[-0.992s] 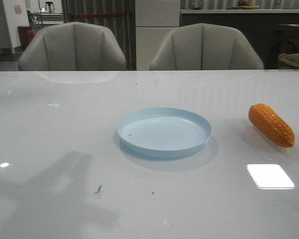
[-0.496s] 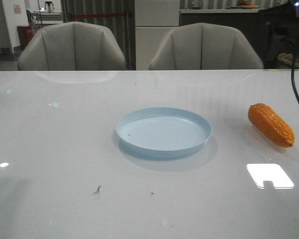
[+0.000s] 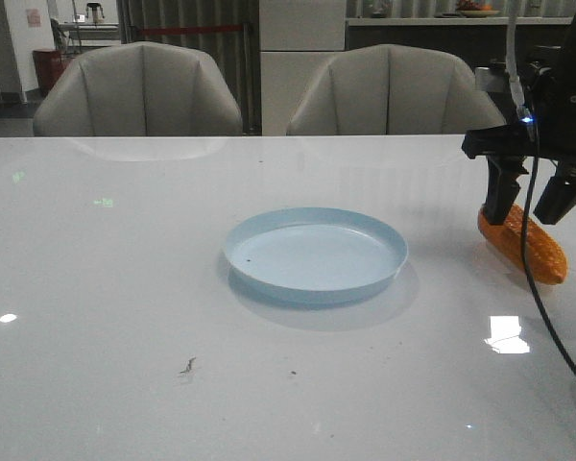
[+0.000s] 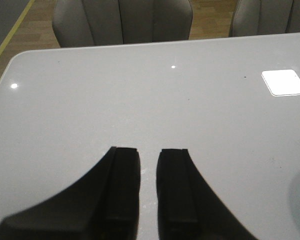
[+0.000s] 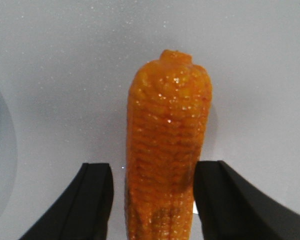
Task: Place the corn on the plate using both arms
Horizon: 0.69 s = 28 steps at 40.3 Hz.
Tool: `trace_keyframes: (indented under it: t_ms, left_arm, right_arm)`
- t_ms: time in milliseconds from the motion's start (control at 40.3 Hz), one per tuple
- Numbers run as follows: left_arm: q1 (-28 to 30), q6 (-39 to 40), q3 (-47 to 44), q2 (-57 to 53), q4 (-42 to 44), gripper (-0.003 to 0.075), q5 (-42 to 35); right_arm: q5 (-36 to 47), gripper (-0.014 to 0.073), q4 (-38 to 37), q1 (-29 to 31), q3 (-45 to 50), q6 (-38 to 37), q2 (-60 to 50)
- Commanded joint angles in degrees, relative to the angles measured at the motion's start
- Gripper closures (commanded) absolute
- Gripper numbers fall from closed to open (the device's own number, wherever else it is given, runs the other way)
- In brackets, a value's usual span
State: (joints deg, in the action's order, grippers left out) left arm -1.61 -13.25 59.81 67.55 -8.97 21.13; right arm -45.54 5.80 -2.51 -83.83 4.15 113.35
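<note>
The orange corn [image 3: 535,250] lies on the white table at the right, apart from the pale blue plate [image 3: 315,254] in the middle. My right gripper [image 3: 530,206] hangs over the corn's far end, open, one finger on each side. In the right wrist view the corn [image 5: 167,135] lies lengthwise between the open fingers of the right gripper [image 5: 155,167], with small gaps at both sides. My left gripper [image 4: 149,152] shows only in the left wrist view, over bare table, its fingers nearly together with a narrow gap and nothing between them.
Two grey chairs [image 3: 139,91] stand behind the table's far edge. A black cable [image 3: 542,317] trails from the right arm down across the table's right front. The plate's rim shows in the right wrist view [image 5: 0,150].
The right arm has come into view from the upper right and lowered its open gripper over the corn. The corn and the plate have not moved.
</note>
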Motion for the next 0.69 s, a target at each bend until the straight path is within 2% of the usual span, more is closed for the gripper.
trace_keyframes:
  t_ms: [0,496,670]
  left_arm:
    - [0.09,0.21,-0.24,-3.47,-1.46,0.0511,-5.44]
    - [0.09,0.21,-0.66,-6.41,-2.56,0.0511,-5.56]
    - [0.09,0.21,-0.66,-6.39,-2.56,0.0511,-6.04]
  right_arm:
    - [2.03,0.0125,0.79,-0.14,-2.0,0.9,-2.98]
    - [2.1,0.0132,-0.27,-0.14,-2.0,0.9,1.08]
    - [3.17,0.0271,-0.74,-0.14,-2.12,2.73,1.08]
